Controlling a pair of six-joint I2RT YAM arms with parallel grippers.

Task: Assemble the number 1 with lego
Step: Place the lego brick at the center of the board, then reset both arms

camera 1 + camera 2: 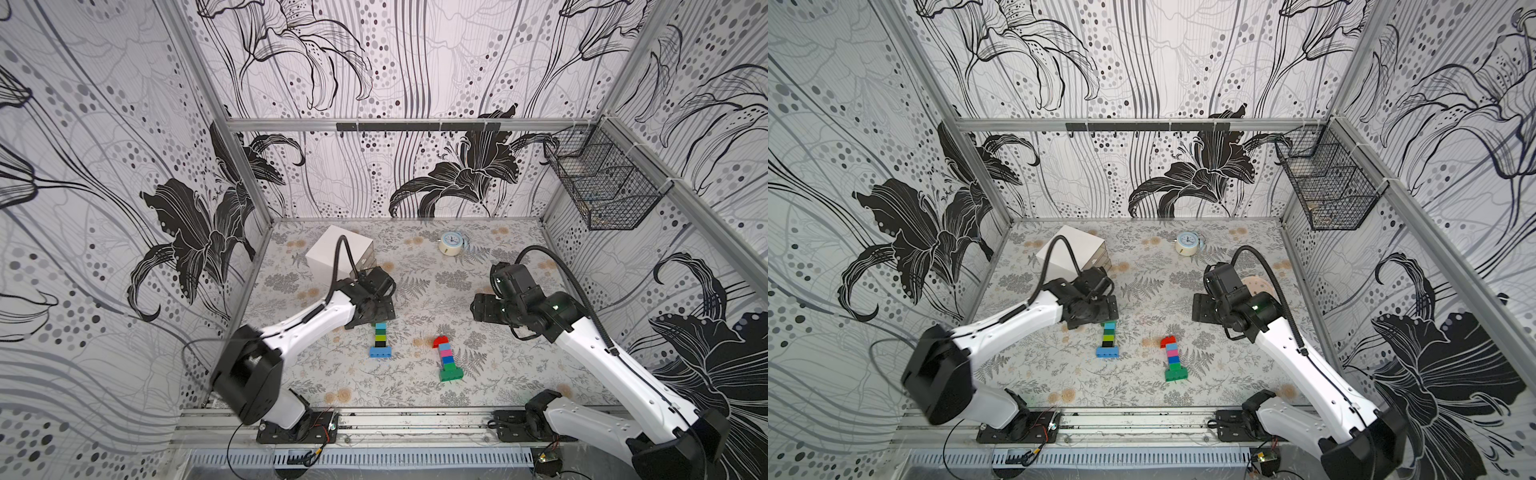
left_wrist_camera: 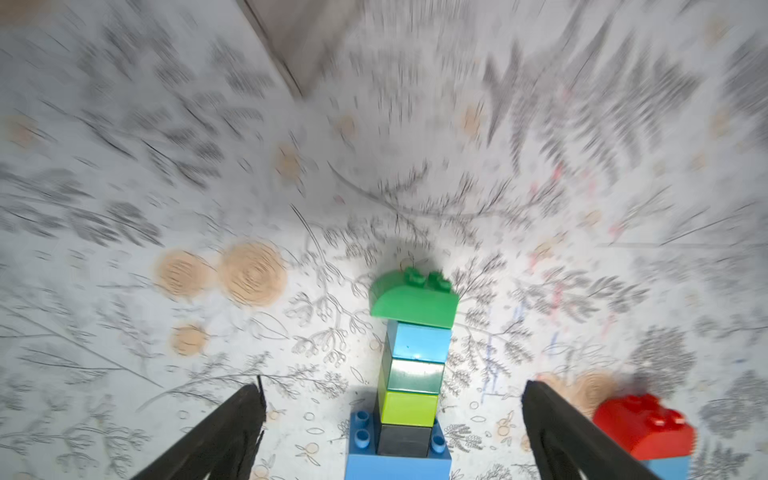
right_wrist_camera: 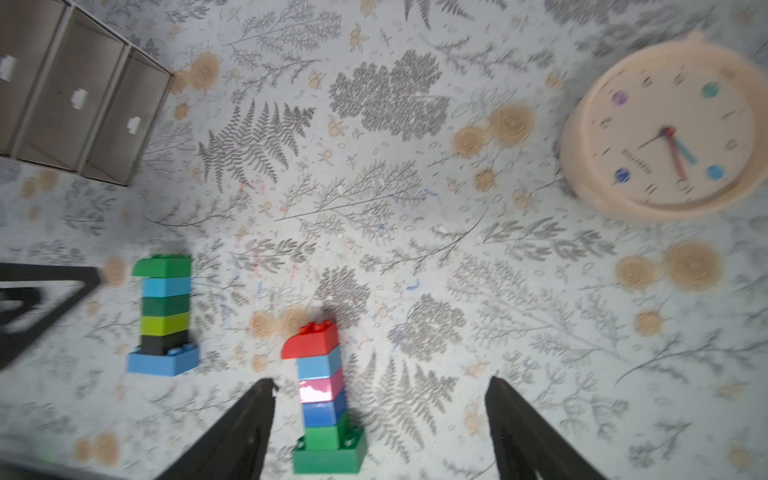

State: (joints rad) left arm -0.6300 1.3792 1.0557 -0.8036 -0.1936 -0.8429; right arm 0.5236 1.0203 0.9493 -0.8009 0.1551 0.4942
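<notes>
left hand (image 2: 392,388) wide, empty, near green-top tower (image 1: 380,337), right hand (image 3: 380,384) wide, empty, red-top tower (image 1: 446,358) 4 o'clock of green-top tower

blue-based lego stack (image 1: 380,338) beside green-based red-capped lego stack (image 1: 446,359)

Fern-print table (image 1: 415,270) — red-capped lego (image 1: 446,359)

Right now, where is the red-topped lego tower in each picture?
Top view: the red-topped tower stands mid-table, right of the blue-based tower.
Top view: the tower is mid-table here too.
Left wrist: only its red cap and a bit of light blue show, at the picture's edge.
Right wrist: the whole tower is between the right claw's open fingers.
Shared landmark: the blue-based tower beside it shows in all four views.
</notes>
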